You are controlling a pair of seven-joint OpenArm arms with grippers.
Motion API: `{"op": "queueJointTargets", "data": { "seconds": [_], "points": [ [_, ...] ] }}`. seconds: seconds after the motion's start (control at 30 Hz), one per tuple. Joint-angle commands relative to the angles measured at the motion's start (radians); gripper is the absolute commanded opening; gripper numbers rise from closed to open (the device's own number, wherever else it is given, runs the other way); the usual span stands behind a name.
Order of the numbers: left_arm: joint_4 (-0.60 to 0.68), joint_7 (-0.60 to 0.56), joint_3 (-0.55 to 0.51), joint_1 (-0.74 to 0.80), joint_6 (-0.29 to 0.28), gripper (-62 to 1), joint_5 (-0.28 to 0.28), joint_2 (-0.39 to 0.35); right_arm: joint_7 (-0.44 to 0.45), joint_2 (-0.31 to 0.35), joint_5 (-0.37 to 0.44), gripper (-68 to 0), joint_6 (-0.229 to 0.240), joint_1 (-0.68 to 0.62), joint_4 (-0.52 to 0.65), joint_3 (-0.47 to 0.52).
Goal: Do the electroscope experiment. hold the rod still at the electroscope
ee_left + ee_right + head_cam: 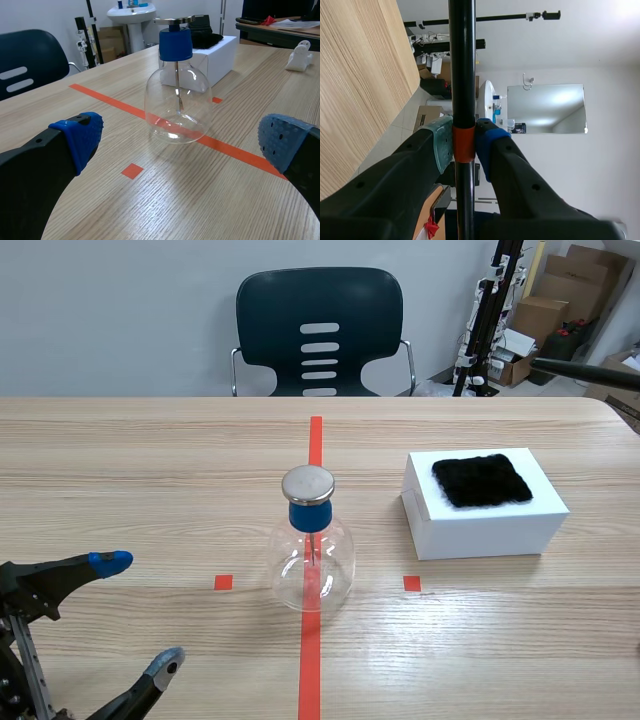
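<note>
**Rod clamped in right gripper, well apart from electroscope**

- Electroscope (312,550): clear glass flask, blue stopper, metal disc on top. It stands upright mid-surface on the orange-red tape line (309,670). In the left wrist view it sits ahead of the gripper, between the lines of the two fingers and not touching either.
- Left gripper (138,615): at 8 o'clock from the electroscope, low over the surface (150,460). Fingers are spread wide with nothing between them.
- Right gripper (464,145): closed on the rod (462,75). The pads press both sides of the rod at its orange-red band.
- Rod: thin and black. In the scene view only a stretch shows, coming in from the right edge at roughly 2 o'clock from the electroscope. It is above the far right corner of the surface, well apart from the metal disc. The right gripper itself isn't in the scene view.
- White box (485,515): at 3 o'clock from the electroscope, near it but not touching. A black fur pad (482,480) lies on top.
- Chair (320,330): dark, at 12 o'clock beyond the far edge.
</note>
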Motion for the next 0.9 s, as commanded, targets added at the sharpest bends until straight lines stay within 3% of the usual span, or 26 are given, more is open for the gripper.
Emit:
{"op": "queueJointTargets", "data": {
  "seconds": [0.0, 0.87],
  "points": [
    [0.013, -0.019, 0.001, 0.002, -0.001, 1.4, -0.007, -0.003, 0.000, 0.011, 0.011, -67.1, -0.015, 0.010, 0.016, 0.011],
    [0.013, -0.024, 0.000, 0.002, 0.000, 1.4, -0.007, -0.003, -0.015, 0.011, 0.011, -67.1, -0.015, 0.010, 0.016, 0.011]
  ]
}}
